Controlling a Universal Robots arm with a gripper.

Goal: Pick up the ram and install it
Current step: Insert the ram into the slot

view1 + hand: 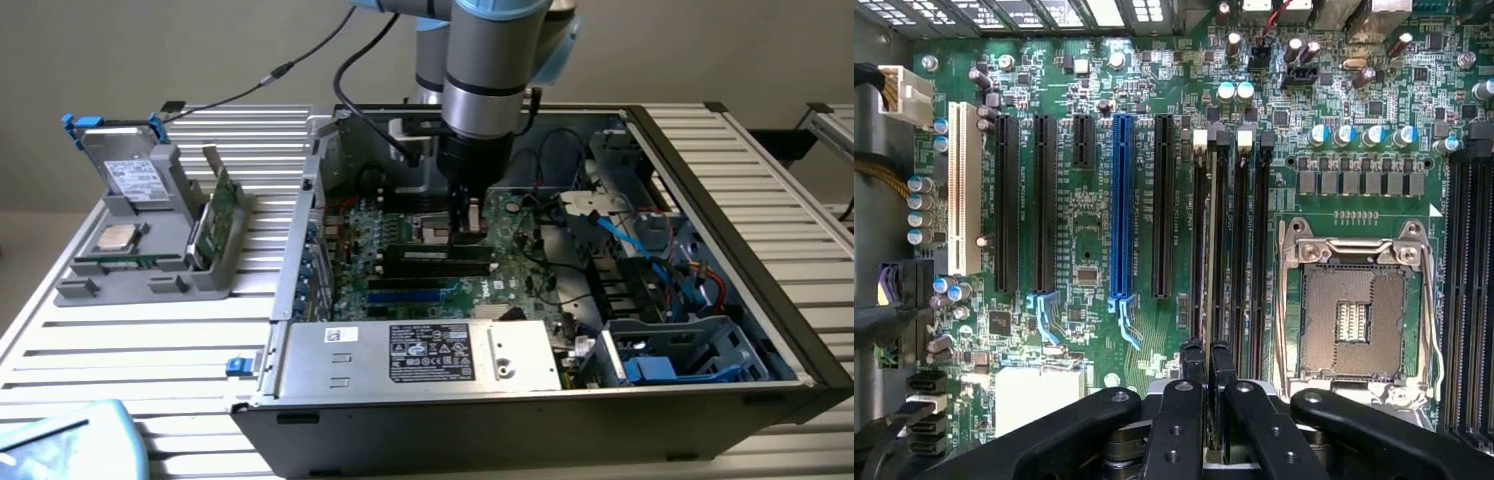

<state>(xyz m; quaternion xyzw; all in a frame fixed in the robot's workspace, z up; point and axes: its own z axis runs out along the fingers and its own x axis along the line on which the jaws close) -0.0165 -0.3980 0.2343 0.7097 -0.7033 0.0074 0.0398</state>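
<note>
Ram point(1206, 250) stands edge-on in line with the black memory slots point(1239, 250), centre of the exterior view. The gripper point(1206, 352) is pinched shut on its end, likely keeping it square for seating.

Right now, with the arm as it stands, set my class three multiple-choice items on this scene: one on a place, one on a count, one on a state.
1. The gripper is over: A a keyboard; B the motherboard; C a monitor.
2. The number of blue slots on the board is: A one; B three; C five.
3. The CPU socket is: A empty; B under a fan; C holding a chip.

Key: 1 B, it hangs by the black slots on the green board. 2 A, a single blue one stands among black ones. 3 A, its bare contacts show inside the frame.
</note>
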